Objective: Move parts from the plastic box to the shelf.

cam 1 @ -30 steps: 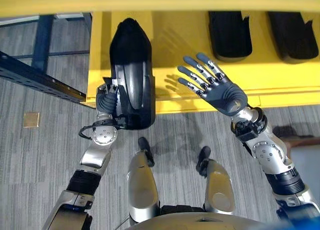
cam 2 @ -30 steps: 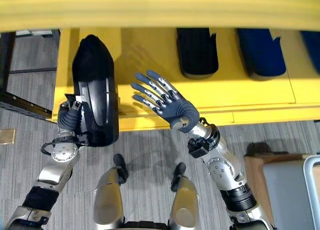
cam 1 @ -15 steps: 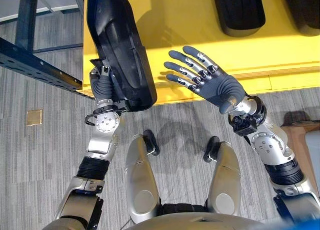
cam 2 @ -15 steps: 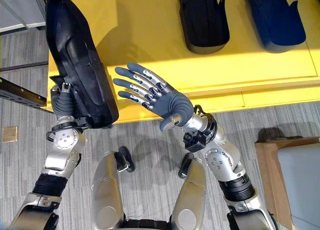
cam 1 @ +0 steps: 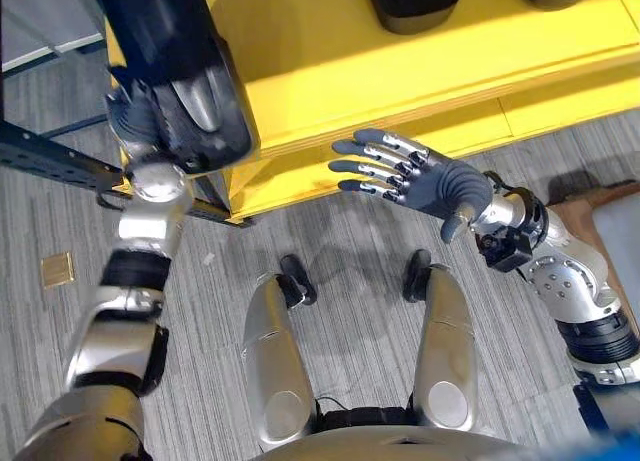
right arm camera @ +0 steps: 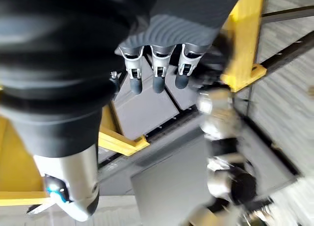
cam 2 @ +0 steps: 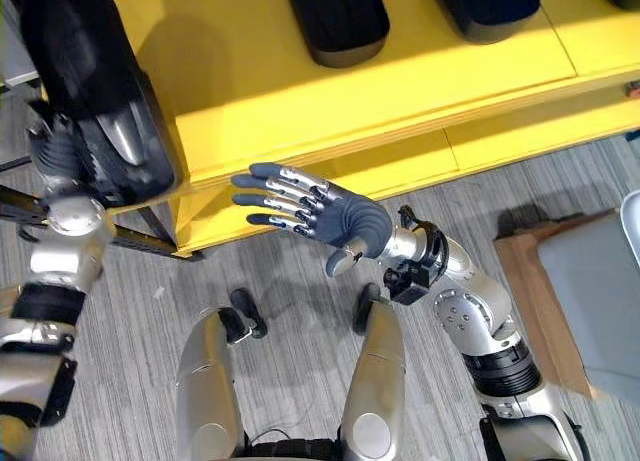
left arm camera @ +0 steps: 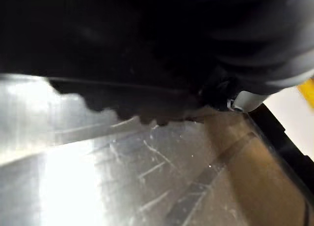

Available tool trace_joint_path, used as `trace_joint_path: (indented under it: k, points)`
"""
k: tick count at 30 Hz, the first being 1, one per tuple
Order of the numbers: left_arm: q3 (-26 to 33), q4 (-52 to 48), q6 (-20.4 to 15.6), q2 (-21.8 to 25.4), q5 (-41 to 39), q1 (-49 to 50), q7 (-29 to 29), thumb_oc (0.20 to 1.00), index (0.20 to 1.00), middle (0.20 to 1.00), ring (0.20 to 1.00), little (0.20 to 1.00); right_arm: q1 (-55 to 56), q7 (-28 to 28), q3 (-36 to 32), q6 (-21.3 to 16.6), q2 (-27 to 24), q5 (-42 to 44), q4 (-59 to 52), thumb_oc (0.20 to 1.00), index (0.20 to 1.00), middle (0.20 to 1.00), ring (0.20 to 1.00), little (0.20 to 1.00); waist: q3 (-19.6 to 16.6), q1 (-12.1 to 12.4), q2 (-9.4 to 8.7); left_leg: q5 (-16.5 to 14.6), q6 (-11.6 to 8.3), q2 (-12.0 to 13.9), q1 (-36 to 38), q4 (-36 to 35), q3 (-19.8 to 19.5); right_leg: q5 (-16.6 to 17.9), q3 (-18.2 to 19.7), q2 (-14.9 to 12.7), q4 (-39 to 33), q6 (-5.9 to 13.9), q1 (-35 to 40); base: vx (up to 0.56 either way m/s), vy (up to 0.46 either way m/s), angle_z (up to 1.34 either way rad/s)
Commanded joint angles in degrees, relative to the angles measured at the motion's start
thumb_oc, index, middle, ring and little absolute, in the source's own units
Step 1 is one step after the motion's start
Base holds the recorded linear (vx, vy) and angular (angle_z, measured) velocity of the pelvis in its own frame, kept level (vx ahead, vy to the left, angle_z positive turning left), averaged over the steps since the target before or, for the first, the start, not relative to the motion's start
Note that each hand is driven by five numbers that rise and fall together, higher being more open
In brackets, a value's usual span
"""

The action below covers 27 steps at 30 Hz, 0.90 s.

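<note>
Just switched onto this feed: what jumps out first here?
The big black part held up at the left end of the yellow shelf, with the left hand behind it. Then the right hand, fingers spread and empty, at the shelf's front edge. Three more dark parts lie farther back.

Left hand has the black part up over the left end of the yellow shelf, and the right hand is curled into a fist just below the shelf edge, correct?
Not quite. The right hand is open, its fingers straight and spread, holding nothing; the left eye view shows this. The rest stands: the left hand has the black part up over the left end of the yellow shelf.
</note>
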Motion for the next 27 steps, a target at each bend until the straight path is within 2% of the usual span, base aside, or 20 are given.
trace_joint_path:
  k: [1, 3, 9, 13, 15, 22, 27]
  points:
    - [-0.71, 0.01, -1.51, 3.08, -2.51, -5.31, -1.87, 0.200, 0.200, 0.200, 0.200, 0.200, 0.17, 2.67, -1.58, -0.65, 1.60, 0.82, -2.24, 1.000, 1.000, 1.000, 1.000, 1.000, -2.96, -0.79, 0.49, -0.37, -1.64, 0.46, 7.14, -3.70, 0.69, 1.73, -2.75, 0.20, -3.26, 3.48, 3.67, -0.02, 0.035, -0.44]
    - [-2.03, 1.93, -0.37, 4.24, -2.87, -7.82, -1.50, 0.200, 0.200, 0.200, 0.200, 0.200, -0.20, 2.78, -1.25, 0.04, 1.26, 1.78, -1.71, 1.000, 1.000, 1.000, 1.000, 1.000, -3.10, -1.22, 0.58, -0.14, -1.80, 0.46, 7.78, -4.38, 1.08, 1.95, -2.61, 0.46, -3.93, 3.53, 4.05, 0.00, 0.028, -0.24]
    - [-4.97, 4.58, -0.51, 6.64, -4.55, -12.98, -1.43, 0.200, 0.200, 0.200, 0.200, 0.200, -0.51, 2.45, -0.06, 0.38, 1.10, 1.21, -1.52, 1.000, 1.000, 1.000, 1.000, 1.000, -3.25, -2.09, 0.83, 0.35, -1.95, 0.19, 8.83, -5.87, 1.98, 2.29, -2.15, 1.25, -5.39, 3.46, 4.73, 0.00, 0.016, -0.07]
    - [-6.67, 4.90, 1.65, 7.17, -4.01, -15.17, -1.43, 0.200, 0.200, 0.200, 0.200, 0.200, 0.00, 2.71, 0.80, 0.22, 1.59, 0.37, -1.09, 1.000, 1.000, 1.000, 1.000, 1.000, -3.49, -2.43, 0.94, 0.63, -1.91, -0.08, 9.95, -7.00, 2.59, 2.48, -2.02, 1.50, -6.41, 3.45, 5.63, 0.02, 0.007, -0.01]
    - [-8.15, 6.36, 4.54, 7.60, -6.34, -17.35, -1.55, 0.200, 0.200, 0.200, 0.200, 0.200, 0.02, 2.52, 1.42, 0.63, 2.27, -0.09, -0.97, 1.000, 1.000, 1.000, 1.000, 1.000, -3.72, -2.77, 0.86, 0.80, -1.98, -0.41, 10.43, -7.60, 2.71, 2.70, -1.79, 1.88, -7.25, 3.52, 6.20, 0.07, 0.024, -0.08]
    - [-11.07, 10.64, 8.64, 9.55, -7.85, -21.15, 1.53, 0.200, 0.200, 0.200, 0.200, 0.200, 0.36, 1.82, 1.55, 2.54, 2.10, 0.60, -1.75, 1.000, 1.000, 1.000, 1.000, 1.000, -3.89, -3.48, 0.57, 1.43, -2.12, -1.01, 11.49, -8.93, 3.24, 3.71, -1.33, 2.77, -9.42, 3.64, 7.30, 0.06, 0.040, -0.02]
    - [-12.47, 14.75, 10.18, 10.60, -9.51, -22.89, 3.79, 0.200, 0.200, 0.200, 0.200, 0.200, 0.12, 0.75, 1.24, 3.48, 2.00, 1.44, -2.55, 1.000, 1.000, 1.000, 1.000, 1.000, -3.80, -3.99, 0.17, 1.35, -2.14, -1.35, 11.73, -9.06, 3.68, 4.39, -0.87, 3.73, -10.99, 3.56, 7.75, 0.05, 0.044, -0.04]
